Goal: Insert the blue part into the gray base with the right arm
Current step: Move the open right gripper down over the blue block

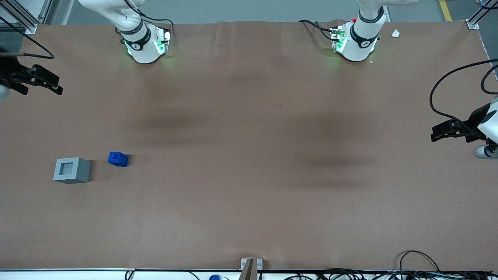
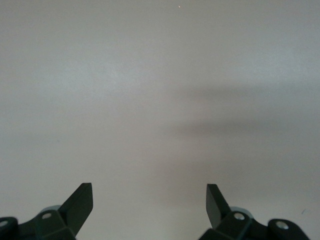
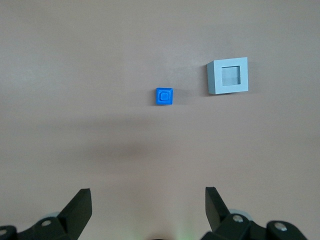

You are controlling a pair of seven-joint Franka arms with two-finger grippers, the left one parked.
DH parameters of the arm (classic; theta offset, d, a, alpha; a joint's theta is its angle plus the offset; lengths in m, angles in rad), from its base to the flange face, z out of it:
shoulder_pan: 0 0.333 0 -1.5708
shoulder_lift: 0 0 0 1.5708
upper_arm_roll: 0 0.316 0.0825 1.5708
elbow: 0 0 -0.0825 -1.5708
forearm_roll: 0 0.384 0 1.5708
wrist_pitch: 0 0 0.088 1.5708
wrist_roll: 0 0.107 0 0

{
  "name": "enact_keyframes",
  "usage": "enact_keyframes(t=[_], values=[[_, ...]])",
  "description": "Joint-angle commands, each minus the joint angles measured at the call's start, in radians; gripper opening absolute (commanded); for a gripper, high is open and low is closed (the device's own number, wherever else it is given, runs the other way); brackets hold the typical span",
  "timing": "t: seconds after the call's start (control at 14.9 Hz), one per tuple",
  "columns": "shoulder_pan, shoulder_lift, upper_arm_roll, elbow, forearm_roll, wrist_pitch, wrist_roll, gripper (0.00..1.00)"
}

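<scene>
hand (image 3: pixel 148 207) wide open, empty, high over the desk (image 1: pixel 249 194) at the working arm's end. blue part (image 3: pixel 164 96) standing stud-up on the desk, just beside gray base (image 3: pixel 228 76), apart, not touching. part nearly square under the hand, no clear long axis; straight descent likely needed.

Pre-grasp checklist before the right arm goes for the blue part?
1. Gripper open and empty, high above the table: ok.
2. Blue part upright, stud up, nothing on it: ok.
3. Blue part apart from the gray base, with room for the fingers: ok.
4. Gray base socket facing up, nothing in it: ok.
5. Gripper centred over the blue part: not ok, offset.
6. Stud and socket fit: cannot tell.
</scene>
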Motion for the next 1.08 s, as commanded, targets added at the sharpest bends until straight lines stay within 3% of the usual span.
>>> enact_keyframes(t=[0.0, 0.4, 1.01], values=[[-0.006, -0.009, 0.003, -0.001, -0.020, -0.012, 0.008, 1.00], [-0.026, 0.045, 0.001, 0.019, -0.024, 0.008, 0.003, 1.00], [-0.044, 0.310, 0.003, -0.034, -0.021, 0.199, 0.006, 1.00]])
